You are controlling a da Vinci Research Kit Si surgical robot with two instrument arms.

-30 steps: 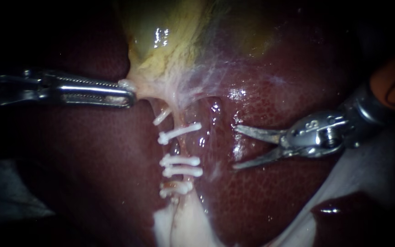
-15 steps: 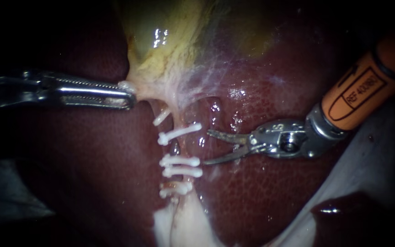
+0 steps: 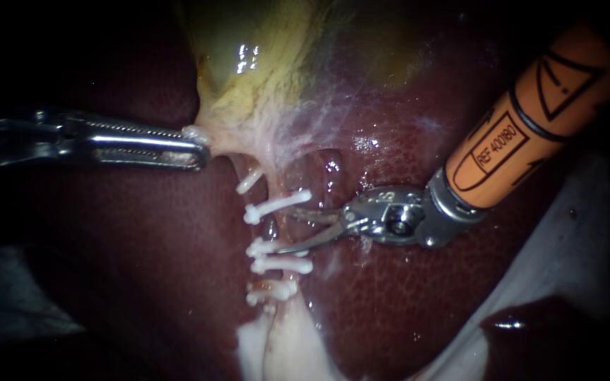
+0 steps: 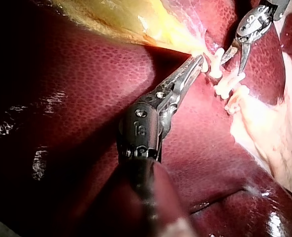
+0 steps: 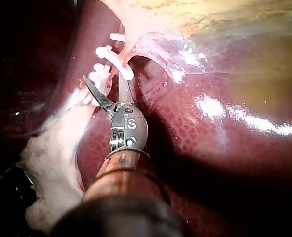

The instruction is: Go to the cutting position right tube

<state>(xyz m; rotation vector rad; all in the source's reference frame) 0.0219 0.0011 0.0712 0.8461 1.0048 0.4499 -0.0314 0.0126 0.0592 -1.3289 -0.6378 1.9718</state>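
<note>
A pale tube (image 3: 282, 227) runs down from the yellow gallbladder (image 3: 248, 63) and carries several white clips (image 3: 277, 204). My right instrument (image 3: 285, 231), tipped with two curved blades, comes in from the upper right. Its blades are open and straddle the tube in the gap between the upper clip and the lower pair (image 3: 280, 257). In the right wrist view the blades (image 5: 105, 81) stand apart, one on each side of the tube. My left instrument (image 3: 193, 147) is shut on the gallbladder's pale neck tissue and holds it leftward; the left wrist view shows this grip (image 4: 196, 63).
Dark red liver (image 3: 404, 303) surrounds the tube on both sides. Pale fatty tissue (image 3: 277, 353) lies below the clips. A white sheet (image 3: 580, 233) shows at the right edge. The right instrument's orange shaft (image 3: 531, 120) crosses the upper right.
My right instrument has moved left across the liver, and its open blades have reached the clipped tube and now sit around it. The left instrument and its hold have not moved.
</note>
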